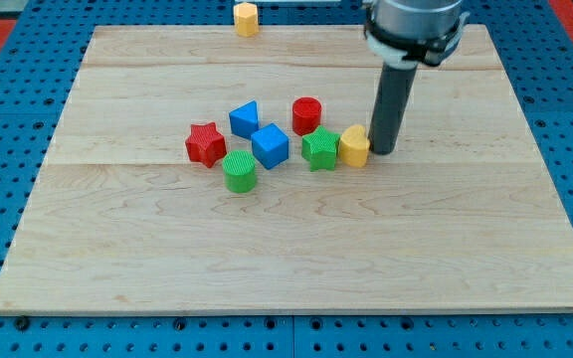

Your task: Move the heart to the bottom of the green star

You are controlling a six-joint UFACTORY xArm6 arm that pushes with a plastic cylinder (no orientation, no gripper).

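The yellow heart point(354, 146) lies on the wooden board, touching the right side of the green star point(319, 149). My tip point(382, 151) rests on the board right against the heart's right side. The rod rises from there toward the view's top. The heart sits level with the star, not below it.
A red cylinder point(306, 114) stands just above the star. A blue cube point(270, 146) is left of the star, a blue triangle point(244, 118) above it, a red star point(205, 144) further left, a green cylinder point(239, 171) below. A yellow hexagon point(246, 18) sits at the top edge.
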